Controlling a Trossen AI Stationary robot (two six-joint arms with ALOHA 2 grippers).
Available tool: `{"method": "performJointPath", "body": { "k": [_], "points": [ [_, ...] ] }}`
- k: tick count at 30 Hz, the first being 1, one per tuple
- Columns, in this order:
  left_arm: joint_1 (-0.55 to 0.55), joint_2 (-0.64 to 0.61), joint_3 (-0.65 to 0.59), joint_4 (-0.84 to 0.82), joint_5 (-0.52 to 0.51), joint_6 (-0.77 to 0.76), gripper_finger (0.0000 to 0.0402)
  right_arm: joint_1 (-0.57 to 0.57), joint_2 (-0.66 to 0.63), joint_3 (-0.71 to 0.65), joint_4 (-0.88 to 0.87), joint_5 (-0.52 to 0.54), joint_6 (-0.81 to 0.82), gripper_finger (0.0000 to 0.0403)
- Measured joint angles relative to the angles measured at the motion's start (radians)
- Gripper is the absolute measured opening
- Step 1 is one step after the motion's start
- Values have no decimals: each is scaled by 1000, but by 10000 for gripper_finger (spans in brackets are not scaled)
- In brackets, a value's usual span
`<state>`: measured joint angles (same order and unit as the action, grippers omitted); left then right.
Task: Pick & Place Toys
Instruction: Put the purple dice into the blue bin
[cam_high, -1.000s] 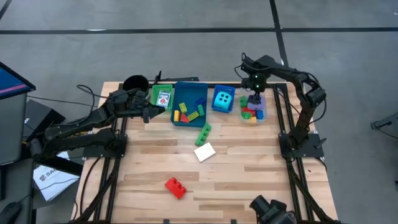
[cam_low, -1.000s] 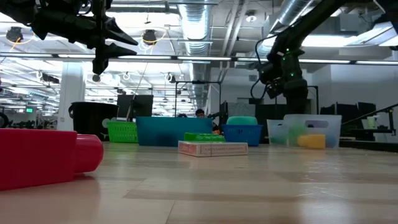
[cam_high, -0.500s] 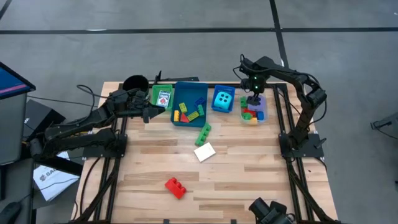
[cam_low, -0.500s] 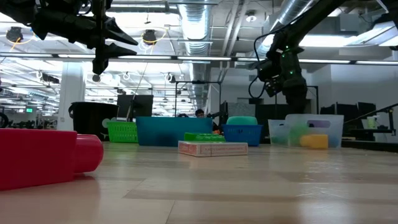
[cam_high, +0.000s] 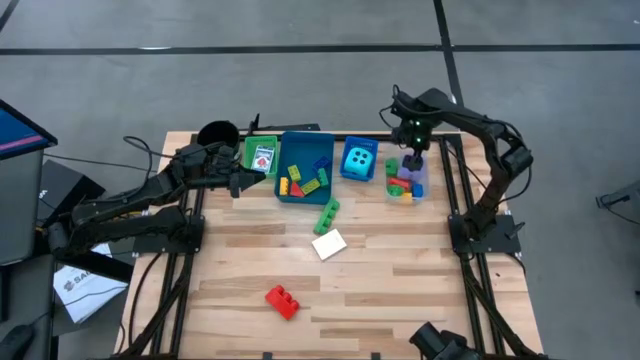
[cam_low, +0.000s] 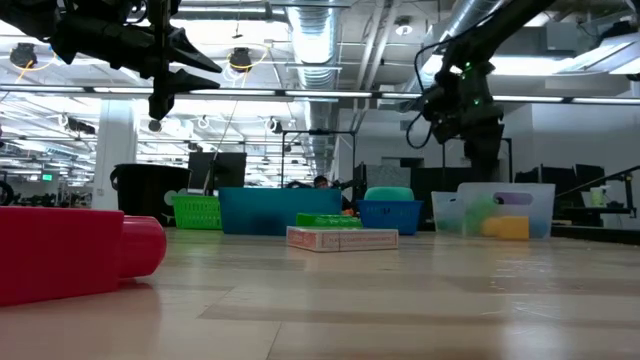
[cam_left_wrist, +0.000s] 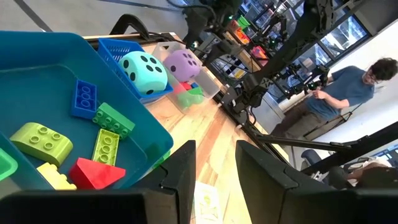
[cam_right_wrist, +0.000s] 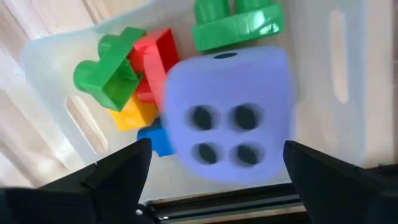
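Purple dice cube (cam_right_wrist: 227, 115) sits in clear tray (cam_right_wrist: 311, 74) w/ green (cam_right_wrist: 109, 71), red (cam_right_wrist: 158, 59), yellow (cam_right_wrist: 134, 115) and blue (cam_right_wrist: 160, 140) bricks beside it; right gripper (cam_high: 413, 152) hangs just above that tray, fingers spread wide either side of the cube, gripping nothing. Teal dice (cam_high: 359, 158) in small blue basket (cam_high: 347, 175) next to clear tray; beyond it, big blue tray (cam_high: 283, 196) w/ bricks. Green brick (cam_high: 327, 214), white card (cam_high: 328, 244), red brick (cam_high: 282, 300) lie on table (cam_high: 400, 270) outside the trays. Left gripper (cam_high: 238, 181) hovers on far side of blue tray from the clear tray, jaws partly apart, empty.
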<state>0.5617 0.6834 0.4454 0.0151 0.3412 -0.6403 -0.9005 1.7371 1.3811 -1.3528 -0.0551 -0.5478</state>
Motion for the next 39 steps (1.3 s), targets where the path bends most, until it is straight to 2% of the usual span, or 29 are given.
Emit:
{"method": "performJointPath", "body": {
  "k": [7, 14, 22, 29, 39],
  "points": [
    [0, 0, 0, 0, 0, -5, 108, -19, -53, 1, 5, 1, -21, 359],
    [0, 0, 0, 0, 0, -19, 108, -37, -31, -6, 25, -3, -25, 360],
    [0, 0, 0, 0, 0, -19, 108, -29, -15, -7, 103, 1, -26, 398],
    [0, 0, 0, 0, -1, 13, 108, 0, -15, -7, 139, 2, -89, 387],
    [0, 0, 0, 0, -1, 9, 108, 4, -15, -7, 175, -1, -53, 391]
  ]
}}
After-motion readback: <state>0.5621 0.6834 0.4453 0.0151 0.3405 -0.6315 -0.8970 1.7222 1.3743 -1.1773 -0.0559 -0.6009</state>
